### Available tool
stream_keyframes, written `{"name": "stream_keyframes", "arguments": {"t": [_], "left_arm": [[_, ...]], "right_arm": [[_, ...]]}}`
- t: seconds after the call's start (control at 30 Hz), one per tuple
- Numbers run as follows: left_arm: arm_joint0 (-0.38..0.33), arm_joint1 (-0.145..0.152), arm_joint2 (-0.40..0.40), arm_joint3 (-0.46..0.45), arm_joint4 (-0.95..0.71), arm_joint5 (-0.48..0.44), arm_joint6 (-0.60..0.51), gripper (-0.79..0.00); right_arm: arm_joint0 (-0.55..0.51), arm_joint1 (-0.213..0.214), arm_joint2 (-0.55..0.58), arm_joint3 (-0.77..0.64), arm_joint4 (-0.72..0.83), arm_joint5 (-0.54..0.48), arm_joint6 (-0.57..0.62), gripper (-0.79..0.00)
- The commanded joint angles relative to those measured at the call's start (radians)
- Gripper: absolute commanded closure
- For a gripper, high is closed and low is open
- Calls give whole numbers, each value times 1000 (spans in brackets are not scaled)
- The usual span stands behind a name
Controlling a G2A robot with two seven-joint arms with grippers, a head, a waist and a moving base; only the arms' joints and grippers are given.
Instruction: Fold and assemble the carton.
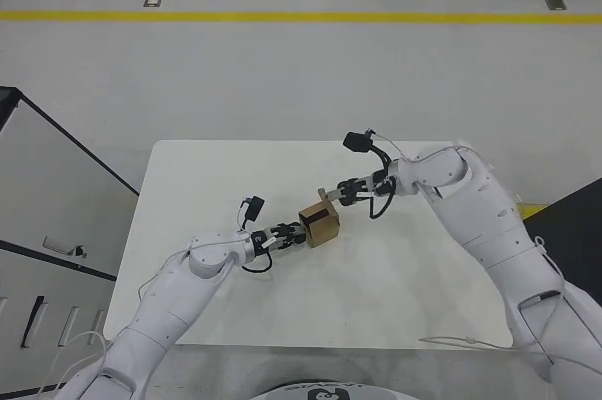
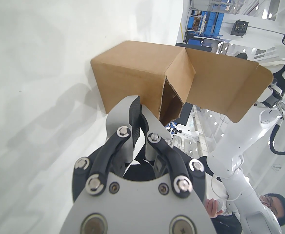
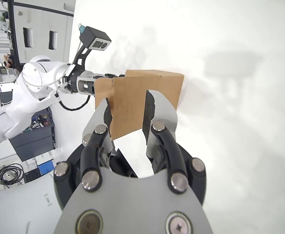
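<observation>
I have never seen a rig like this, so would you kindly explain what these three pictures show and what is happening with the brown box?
This is a two-armed robot working at a white table. The top view looks down from above the arms. The other two pictures come from a camera on each wrist, so each shows its own end effector, the two-fingered grasping part, up close. On the table sits one brown carton, partly folded, with a flap sticking out. The left end effector is shut, with its fingertips against the outside of a carton wall. The right end effector is open, its fingers spread right at that loose flap on the opposite side. Each wrist picture also shows the other arm beyond the carton.
</observation>
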Motion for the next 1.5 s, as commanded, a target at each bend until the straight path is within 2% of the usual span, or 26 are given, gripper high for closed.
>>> {"name": "stream_keyframes", "arguments": {"t": [0.0,0.3,0.53,0.67,1.17,1.4,1.47], "left_arm": [[0,0,0,0,0,0,0,0],[0,0,0,0,0,0,0,0],[0,0,0,0,0,0,0,0],[0,0,0,0,0,0,0,0],[0,0,0,0,0,0,0,0],[0,0,0,0,0,0,0,0],[0,0,0,0,0,0,0,0]], "right_arm": [[2,-1,-10,-10,-12,6,4,-299],[16,-9,-46,-37,-61,36,4,-280],[31,-17,-80,-52,-102,54,12,-185],[40,-22,-98,-61,-125,67,16,-92],[77,-44,-173,-85,-221,100,49,-135],[99,-60,-220,-103,-282,110,58,-114],[104,-63,-231,-110,-301,114,61,-83]]}}
